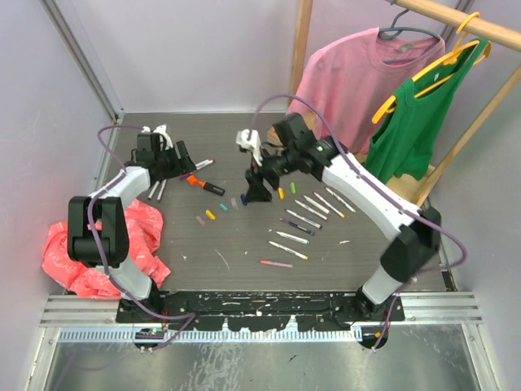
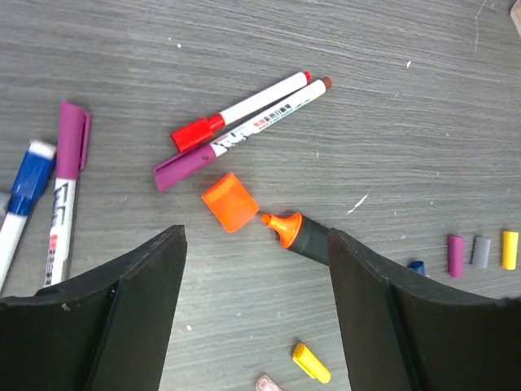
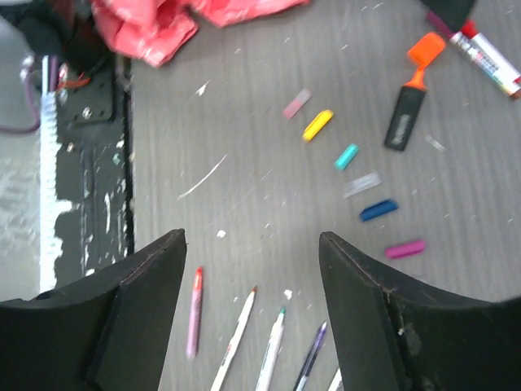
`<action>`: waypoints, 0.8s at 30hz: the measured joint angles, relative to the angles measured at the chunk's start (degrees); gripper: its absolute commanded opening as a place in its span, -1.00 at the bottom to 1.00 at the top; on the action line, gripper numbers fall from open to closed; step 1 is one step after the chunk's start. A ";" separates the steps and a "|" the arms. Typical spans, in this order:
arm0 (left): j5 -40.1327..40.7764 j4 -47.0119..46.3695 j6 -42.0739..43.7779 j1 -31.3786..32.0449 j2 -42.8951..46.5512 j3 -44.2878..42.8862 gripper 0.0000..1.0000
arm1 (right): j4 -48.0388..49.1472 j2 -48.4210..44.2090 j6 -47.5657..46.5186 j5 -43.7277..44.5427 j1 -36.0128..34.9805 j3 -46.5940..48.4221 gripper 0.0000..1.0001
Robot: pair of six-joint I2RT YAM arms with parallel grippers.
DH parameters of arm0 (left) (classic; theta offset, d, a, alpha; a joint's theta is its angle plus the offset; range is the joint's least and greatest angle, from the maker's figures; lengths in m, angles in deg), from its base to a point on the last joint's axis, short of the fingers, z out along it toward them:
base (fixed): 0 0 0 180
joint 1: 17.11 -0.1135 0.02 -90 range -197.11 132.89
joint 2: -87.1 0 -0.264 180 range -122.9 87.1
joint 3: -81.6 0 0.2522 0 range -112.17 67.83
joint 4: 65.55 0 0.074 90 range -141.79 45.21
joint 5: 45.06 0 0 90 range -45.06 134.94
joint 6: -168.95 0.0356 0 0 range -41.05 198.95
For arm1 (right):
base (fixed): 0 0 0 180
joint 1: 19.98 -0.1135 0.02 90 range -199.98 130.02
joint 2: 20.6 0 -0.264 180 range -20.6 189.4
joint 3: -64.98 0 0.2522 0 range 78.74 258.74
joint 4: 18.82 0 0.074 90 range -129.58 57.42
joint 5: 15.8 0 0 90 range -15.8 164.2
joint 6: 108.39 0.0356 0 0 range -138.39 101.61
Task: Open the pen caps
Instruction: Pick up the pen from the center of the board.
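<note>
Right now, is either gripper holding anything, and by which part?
Nothing is held. The left gripper hangs open near the loose square orange plastic cap; the right gripper is open too.

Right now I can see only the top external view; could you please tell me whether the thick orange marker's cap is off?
Observer: Yes, the left wrist view shows the orange cap lying loose beside the marker, whose tip is bare.
Operator: Thank you. Is anything gripped there?
Observer: No, the left end effector is open and empty.
Operator: And the other side?
Observer: The right end effector is open too, with loose caps in its view.
</note>
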State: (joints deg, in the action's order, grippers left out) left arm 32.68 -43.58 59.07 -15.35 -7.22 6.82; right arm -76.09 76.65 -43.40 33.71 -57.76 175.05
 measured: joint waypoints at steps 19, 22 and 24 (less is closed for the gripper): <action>11.06 35.71 20.17 8.94 -30.12 -52.89 0.10 | 5.97 -7.72 -3.19 -9.75 8.57 -19.41 0.45; 10.56 40.94 24.06 8.44 -32.96 -58.23 -0.07 | 6.32 -7.72 -3.13 -9.79 8.57 -19.41 0.45; 9.38 42.80 25.57 7.72 -32.98 -58.12 -0.17 | 6.43 -7.72 -3.08 -9.79 8.59 -19.43 0.45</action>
State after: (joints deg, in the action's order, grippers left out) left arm 42.06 -0.78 84.65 -7.63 -40.20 -51.30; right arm -69.66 68.94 -46.49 23.92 -49.17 155.62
